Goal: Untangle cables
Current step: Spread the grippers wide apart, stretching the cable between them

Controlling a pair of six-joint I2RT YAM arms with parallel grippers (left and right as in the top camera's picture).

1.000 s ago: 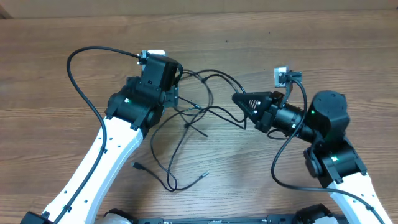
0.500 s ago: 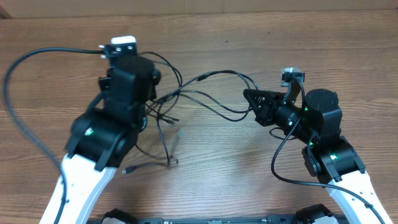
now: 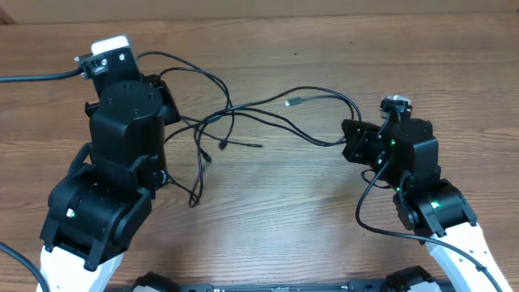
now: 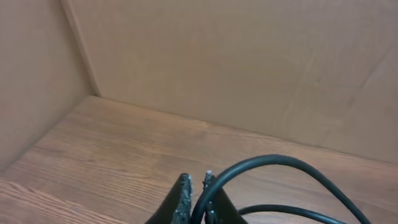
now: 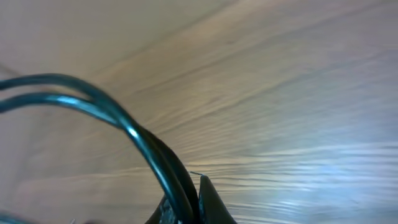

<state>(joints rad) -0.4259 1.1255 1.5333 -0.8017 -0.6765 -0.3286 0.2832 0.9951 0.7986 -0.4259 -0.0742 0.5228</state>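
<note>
Several thin black cables [image 3: 243, 113] stretch across the wooden table [image 3: 284, 211] between my two arms, crossing in a loose knot near the left arm. A silvery plug [image 3: 293, 102] sits mid-span, and dark plug ends [image 3: 195, 203] dangle below the knot. My left gripper [image 4: 196, 184] is raised high and shut on one cable [image 4: 280, 163] that arcs out to the right. In the overhead view its fingertips are hidden under the left arm [image 3: 126, 122]. My right gripper [image 3: 350, 139] is shut on two cable strands [image 5: 112, 102] that run off to the left from between its fingers [image 5: 204, 193].
A cardboard wall [image 4: 249, 62] closes the back of the table, with a side wall [image 4: 31, 81] at the left. The left arm's own thick wire [image 3: 32, 77] leaves the frame leftward. The right arm's wire [image 3: 363, 212] loops beside its base.
My left gripper has closed on a cable and the left arm has risen and drawn left. The right arm has pulled back to the right. The bundle is now stretched between them.
</note>
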